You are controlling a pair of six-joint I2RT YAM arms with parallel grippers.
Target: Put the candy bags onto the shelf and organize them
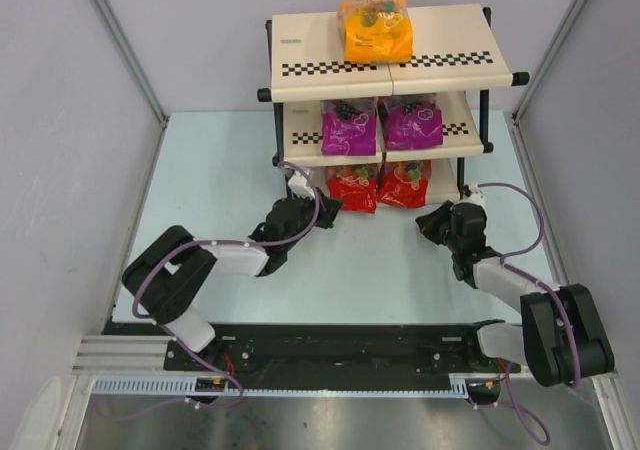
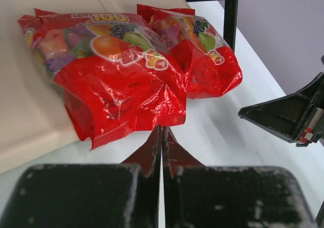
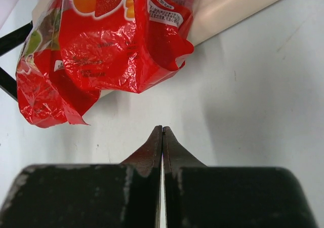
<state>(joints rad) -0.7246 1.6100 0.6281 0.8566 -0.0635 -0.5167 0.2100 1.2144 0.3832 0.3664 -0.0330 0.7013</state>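
The shelf stands at the back of the table. An orange candy bag lies on its top board. Two purple bags sit side by side on the middle board. Two red bags lie on the bottom board, hanging over its front edge. My left gripper is shut and empty, its tips just in front of the left red bag. My right gripper is shut and empty, a short way from the right red bag.
Grey enclosure walls stand on both sides of the pale table. The shelf's black frame post rises beside the right red bag. The right gripper's dark body shows at the right of the left wrist view.
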